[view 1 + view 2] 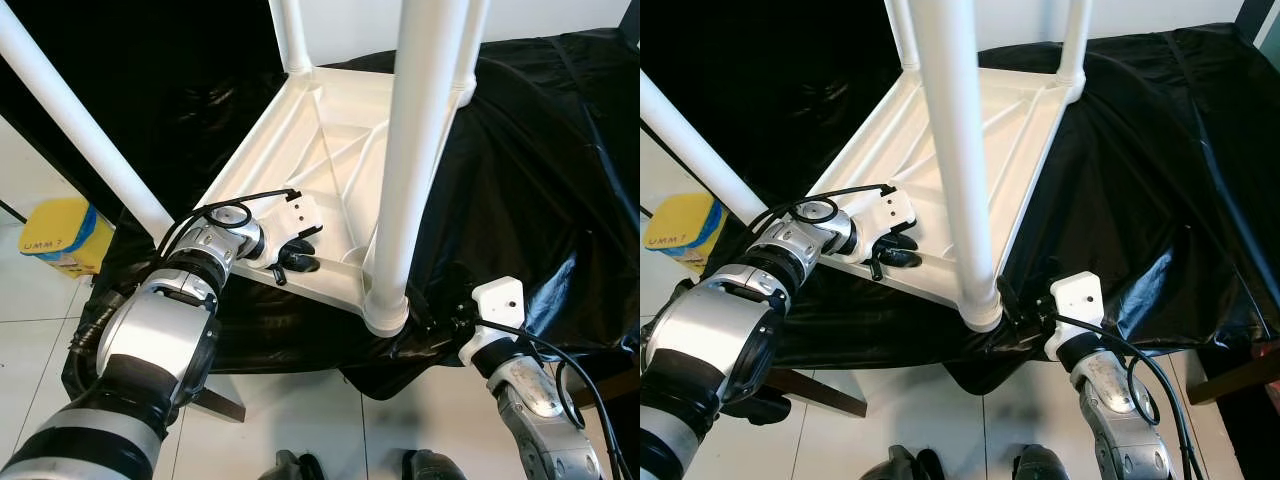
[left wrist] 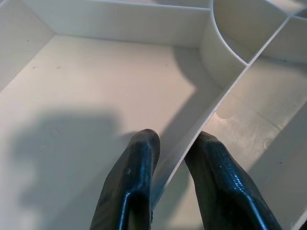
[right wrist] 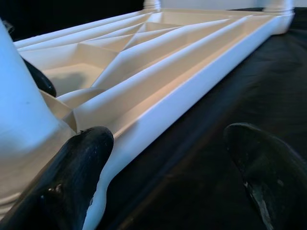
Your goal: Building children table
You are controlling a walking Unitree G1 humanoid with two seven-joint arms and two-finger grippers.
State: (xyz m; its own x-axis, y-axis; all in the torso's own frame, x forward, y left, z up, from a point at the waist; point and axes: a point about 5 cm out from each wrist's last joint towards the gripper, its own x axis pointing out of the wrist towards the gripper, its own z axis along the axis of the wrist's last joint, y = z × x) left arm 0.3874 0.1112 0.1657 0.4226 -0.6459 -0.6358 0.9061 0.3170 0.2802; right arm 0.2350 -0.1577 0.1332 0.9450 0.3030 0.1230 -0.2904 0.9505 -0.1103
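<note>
You've got the white children's table (image 1: pixel 330 150) lying upside down on the desk (image 1: pixel 1160 180), which is draped in a black cloth, with its ribbed underside facing up and its white legs standing up from the corners. Your left gripper (image 1: pixel 298 258) is down at the near edge of the tabletop, and the wrist view shows its two black fingers (image 2: pixel 132 187) straddling one thin white rib (image 2: pixel 201 124) of the underside, one finger on each side, close in on it; that looks like a grip on the rib, just beside a curved socket wall. Your right gripper (image 1: pixel 1025 312) sits at the near edge of the desk, right at the base of the nearest leg (image 1: pixel 958 160). From its wrist camera, the fingers are spread wide apart: one fingertip (image 3: pixel 72 182) rests against the flared foot of that leg and the table's outer rim, the other hangs well apart over the black cloth, gripping nothing. That near leg rises straight up through the middle of your head view and hides part of the tabletop behind it. Off the desk's left edge, on the pale tiled floor (image 1: pixel 300 420), there's a yellow box (image 1: pixel 60 235) with a blue band and some handwritten letters too small to read.
</note>
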